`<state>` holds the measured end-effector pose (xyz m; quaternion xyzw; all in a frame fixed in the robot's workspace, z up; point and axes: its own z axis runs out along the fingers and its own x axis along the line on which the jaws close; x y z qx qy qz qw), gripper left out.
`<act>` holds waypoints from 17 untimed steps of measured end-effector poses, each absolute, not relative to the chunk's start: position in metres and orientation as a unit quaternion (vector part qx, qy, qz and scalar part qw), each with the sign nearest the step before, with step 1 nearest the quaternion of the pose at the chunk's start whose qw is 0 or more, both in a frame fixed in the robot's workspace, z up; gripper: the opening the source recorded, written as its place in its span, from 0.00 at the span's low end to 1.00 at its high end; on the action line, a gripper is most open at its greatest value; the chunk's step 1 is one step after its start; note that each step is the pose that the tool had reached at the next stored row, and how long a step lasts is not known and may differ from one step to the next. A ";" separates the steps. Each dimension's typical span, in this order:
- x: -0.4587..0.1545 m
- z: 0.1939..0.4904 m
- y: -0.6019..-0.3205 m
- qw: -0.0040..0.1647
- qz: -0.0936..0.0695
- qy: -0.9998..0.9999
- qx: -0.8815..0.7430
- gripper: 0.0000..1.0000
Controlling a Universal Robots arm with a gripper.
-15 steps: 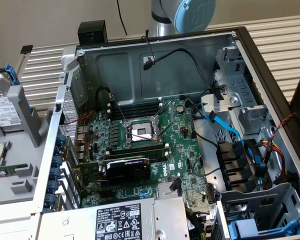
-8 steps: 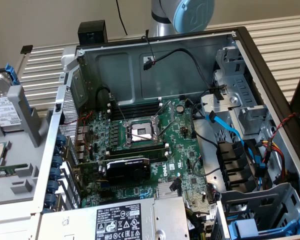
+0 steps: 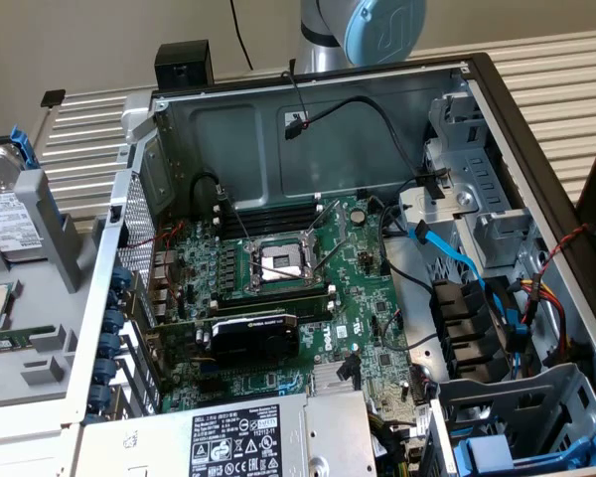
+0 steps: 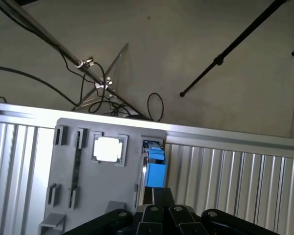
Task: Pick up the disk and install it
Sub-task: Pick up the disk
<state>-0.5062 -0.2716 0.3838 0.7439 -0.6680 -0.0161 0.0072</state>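
The disk (image 3: 2, 214) is a silver drive with a white label in a blue carrier frame. It stands in a slot of the grey holder tray (image 3: 40, 348) at the exterior view's left, outside the computer case. In the wrist view the disk (image 4: 156, 169) appears edge-on as a blue strip in the tray (image 4: 88, 196). My gripper (image 4: 154, 193) is just in front of it, with its black fingers shut together and nothing between them. The arm's blue-capped joint (image 3: 382, 25) hangs behind the case's back wall.
The open computer case (image 3: 308, 129) holds a motherboard (image 3: 278, 288), loose cables and grey drive bays (image 3: 477, 229). Another blue-handled carrier (image 3: 497, 452) sits at the lower right. A square silver processor chip (image 4: 108, 149) lies in the tray. The table is ribbed metal (image 4: 225, 186).
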 end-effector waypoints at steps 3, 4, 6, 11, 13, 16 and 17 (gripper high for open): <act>-0.506 0.384 -0.272 0.009 -0.019 -0.668 0.744 0.11; -0.506 0.384 -0.272 0.009 -0.019 -0.668 0.744 0.11; -0.506 0.384 -0.272 0.009 -0.019 -0.668 0.744 0.11; -0.506 0.384 -0.272 0.009 -0.019 -0.668 0.744 0.17; -0.506 0.384 -0.272 0.009 -0.019 -0.668 0.744 0.30; -0.506 0.383 -0.272 0.009 -0.019 -0.668 0.744 0.42; -0.506 0.383 -0.272 0.009 -0.019 -0.668 0.744 0.48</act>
